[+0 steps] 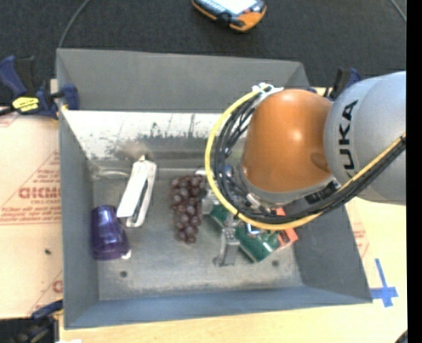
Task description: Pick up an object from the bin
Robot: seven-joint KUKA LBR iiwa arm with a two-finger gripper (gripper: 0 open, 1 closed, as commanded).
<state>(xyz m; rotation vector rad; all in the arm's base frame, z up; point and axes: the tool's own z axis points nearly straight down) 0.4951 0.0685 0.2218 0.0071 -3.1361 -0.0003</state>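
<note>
Green packet (259, 244), with an orange piece (287, 237) at its right end, is the nearest candidate. It lies on the bin (169, 269) floor towards the right wall, nearer the front wall than the back, and is partly hidden under the arm's cables.

Gripper (228, 251) is low in the bin with its tip just beside the packet's left end, between it and the dark grape bunch (186, 207). Can't tell how wide it's set, since the tip reads as one grey shape. Nothing visibly clamped in it.

Outward from there: grapes run along mid-floor, a white stapler-like thing (137, 191) is left of them and tilted, and a purple cup (108, 233) lies on its side by the left wall. All three are apart from each other, no heap.

Step, my read: descent/approach, grasp not confirmed. Contact with the packet is unclear.

Next move needs:
- the tip centred over the packet rather than off its left edge
- the grapes kept clear on that side
- a closing check before lifting
- a straight lift, minding the right wall
</note>
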